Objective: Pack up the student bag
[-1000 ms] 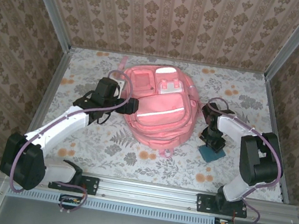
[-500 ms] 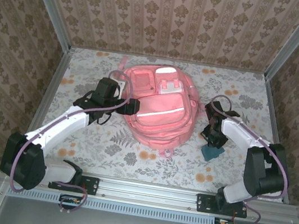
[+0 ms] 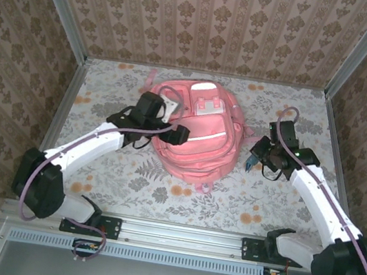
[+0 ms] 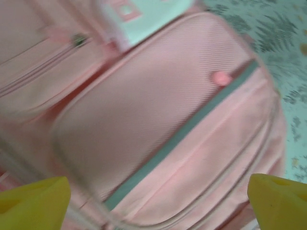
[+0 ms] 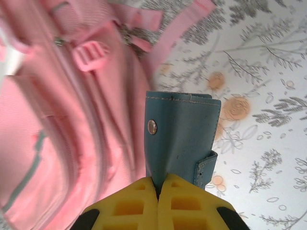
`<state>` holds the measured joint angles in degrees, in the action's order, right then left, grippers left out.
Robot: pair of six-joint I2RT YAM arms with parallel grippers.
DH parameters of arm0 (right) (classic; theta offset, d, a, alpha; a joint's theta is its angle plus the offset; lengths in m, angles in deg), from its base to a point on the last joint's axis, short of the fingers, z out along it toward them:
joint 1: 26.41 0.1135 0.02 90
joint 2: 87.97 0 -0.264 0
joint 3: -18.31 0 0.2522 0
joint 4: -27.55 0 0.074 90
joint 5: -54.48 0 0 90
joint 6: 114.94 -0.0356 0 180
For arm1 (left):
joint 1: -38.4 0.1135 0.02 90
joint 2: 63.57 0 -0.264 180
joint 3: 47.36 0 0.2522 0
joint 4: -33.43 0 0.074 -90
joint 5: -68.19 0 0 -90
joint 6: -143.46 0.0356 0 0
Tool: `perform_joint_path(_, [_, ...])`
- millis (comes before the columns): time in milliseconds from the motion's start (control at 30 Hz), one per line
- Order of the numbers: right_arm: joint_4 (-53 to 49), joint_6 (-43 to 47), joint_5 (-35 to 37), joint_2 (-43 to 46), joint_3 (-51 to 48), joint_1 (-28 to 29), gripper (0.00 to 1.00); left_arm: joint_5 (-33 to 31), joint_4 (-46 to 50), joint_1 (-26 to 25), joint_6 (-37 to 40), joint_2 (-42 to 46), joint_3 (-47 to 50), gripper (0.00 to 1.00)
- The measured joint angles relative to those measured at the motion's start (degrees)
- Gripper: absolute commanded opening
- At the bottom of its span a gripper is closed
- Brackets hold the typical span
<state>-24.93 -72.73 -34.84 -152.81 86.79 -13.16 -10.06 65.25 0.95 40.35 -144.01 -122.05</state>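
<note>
Both arms have moved since a second ago: the left gripper (image 3: 176, 134) has slid from the bag's left edge to a spot over its front, and the right gripper (image 3: 255, 159) has picked the teal case (image 3: 248, 163) up off the table (image 3: 283, 216) beside the bag's right side. That flower-patterned table fills the floor of the walled cell. The bag (image 3: 199, 147), pink and by far the biggest thing on it, lies flat in the middle with its front up and its top toward the far wall; a pale stripe (image 4: 192, 127) crosses its front pocket and white patches sit near its top. From the left wrist camera, the left gripper's yellow fingers (image 4: 33, 203) stand wide apart above the front pocket, with nothing between them. From the right wrist camera, the right gripper's yellow fingertips are pressed together on the lower edge of the case, which stands up out of them, clear of the table, just beside the bag's side and near a pink strap (image 5: 168, 28) and a pink buckle (image 5: 91, 50). The case shows stitched edges, a small metal snap (image 5: 152, 126) and a flap tab at one corner.
</note>
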Motion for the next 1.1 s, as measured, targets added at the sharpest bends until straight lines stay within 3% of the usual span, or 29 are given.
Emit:
perform_joint_path(133, [0.94, 0.98, -1.11, 1.81, 0.46, -1.07, 0.0, -1.07, 1.9, -5.9, 6.34, -5.27, -5.99, 0.84])
perform_joint_path(333, [1.27, 1.16, -2.56, 3.1, 0.37, -3.19, 0.0, -1.18, 6.43, -10.23, 13.07, -14.58, -14.23, 0.79])
perform_joint_path(533, [1.97, 1.14, -3.85, 3.67, -0.79, -4.13, 0.0, -0.09, 10.51, -10.91, 16.33, -23.47, -19.98, 0.67])
perform_joint_path(700, [2.64, 1.11, -4.63, 3.67, -1.81, -4.55, 0.0, 0.74, 13.75, -10.91, 18.29, -26.95, -22.77, 0.71])
perform_joint_path(900, [3.04, 1.11, -5.68, 3.65, -1.99, -4.87, 0.0, -1.81, 17.11, -10.95, 20.72, -28.72, -26.43, 0.69])
perform_joint_path(1100, [3.96, 0.96, -5.92, 3.65, -2.21, -5.2, 0.0, -4.31, 18.84, -11.52, 22.23, -30.25, -28.02, 0.56])
